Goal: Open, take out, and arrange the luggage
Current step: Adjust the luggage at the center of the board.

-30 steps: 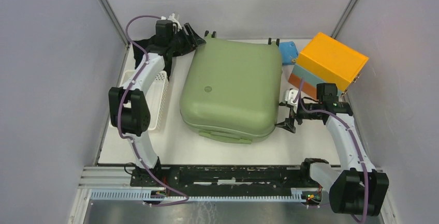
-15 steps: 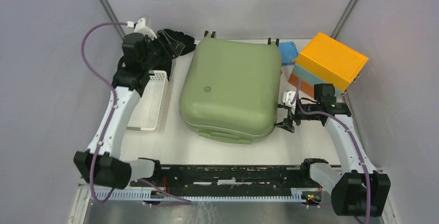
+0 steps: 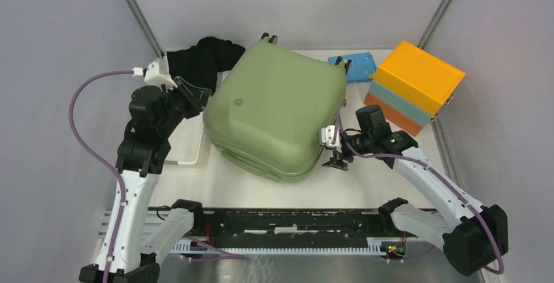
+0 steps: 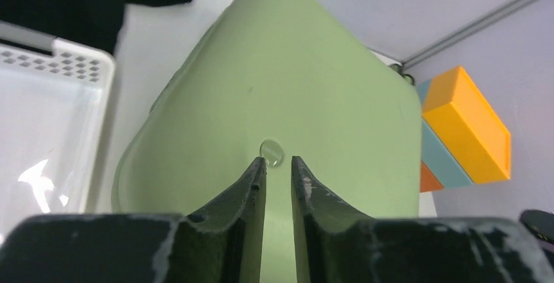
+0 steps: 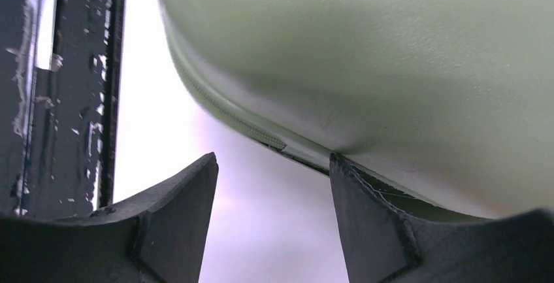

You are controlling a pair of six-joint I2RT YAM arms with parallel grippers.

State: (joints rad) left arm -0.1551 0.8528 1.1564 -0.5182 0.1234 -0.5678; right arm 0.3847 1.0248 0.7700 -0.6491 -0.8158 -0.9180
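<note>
Luggage [image 3: 274, 110] at centre of the overhead frame, flat on the white desk [image 3: 372, 188], lid closed, turned askew with one corner toward the lower middle. Sage-green hard shell, smooth and slightly domed, rounded corners, small round badge [image 4: 271, 151] on the lid, zip seam [image 5: 258, 133] along the lower edge, little black wheels [image 3: 268, 37] at the top edge. Left pincer [image 4: 277, 162] by the shell's left edge, aimed across the lid, fingers nearly together with only a thin slit, gripping nothing. Right pincer [image 5: 274, 165] at the shell's lower right corner, spread wide, zip seam just beyond its fingers, nothing held. White perforated basket [image 3: 189, 146] to the left, black cloth [image 3: 206, 57] upper left, orange and light-blue box [image 3: 415, 80] upper right.
</note>
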